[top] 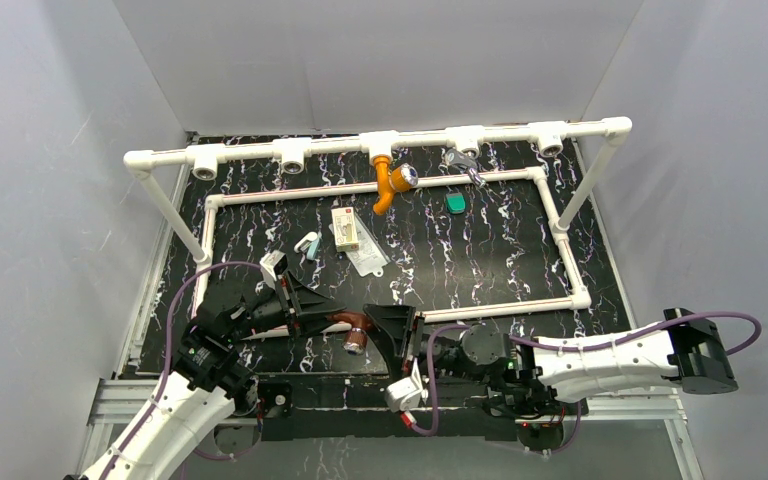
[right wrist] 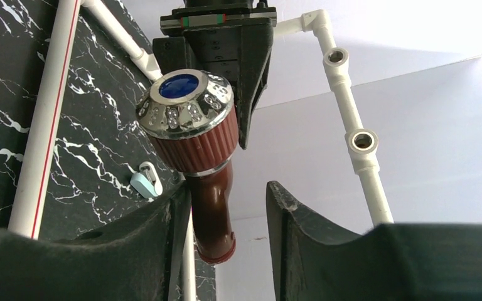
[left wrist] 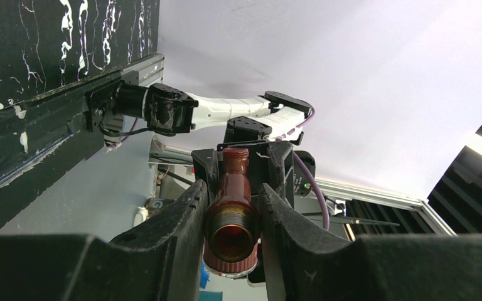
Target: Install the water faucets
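While the white pipe frame (top: 260, 150) takes up most of the black marbled surface (top: 520, 260), the work sits at its 6 o'clock edge, where the two arms meet nose to nose. The left hand (left wrist: 233, 187) is clamped on the brown faucet (top: 352, 325) at its threaded end and holds it level above the surface. The right hand (right wrist: 228, 191) faces it with a finger on either side of the spout. One finger lies against the spout and the other stands clear, so it has no grip yet. The silver knob (right wrist: 185, 103) points toward 6 o'clock.

This looks like a hand-over that would free the thread. The next move calls for the right hand to close squarely on the spout before the left lets go. The faucet then has to go up to a free tee (top: 467, 140) on the far rail, with its thread in line with the socket.

The orange faucet (top: 388, 185) already hangs from the middle tee at 12 o'clock, so the free sockets lie at 10, 11, 1 and 2 o'clock. A packet (top: 345, 228) lies near the centre, with a small pale piece (top: 307, 245) beside it at 9 o'clock. A green block (top: 456, 203) sits at 1 o'clock. All lie low, so a lifted carry should pass over them. The frame's inner rail, just below the tees, is the likelier snag.
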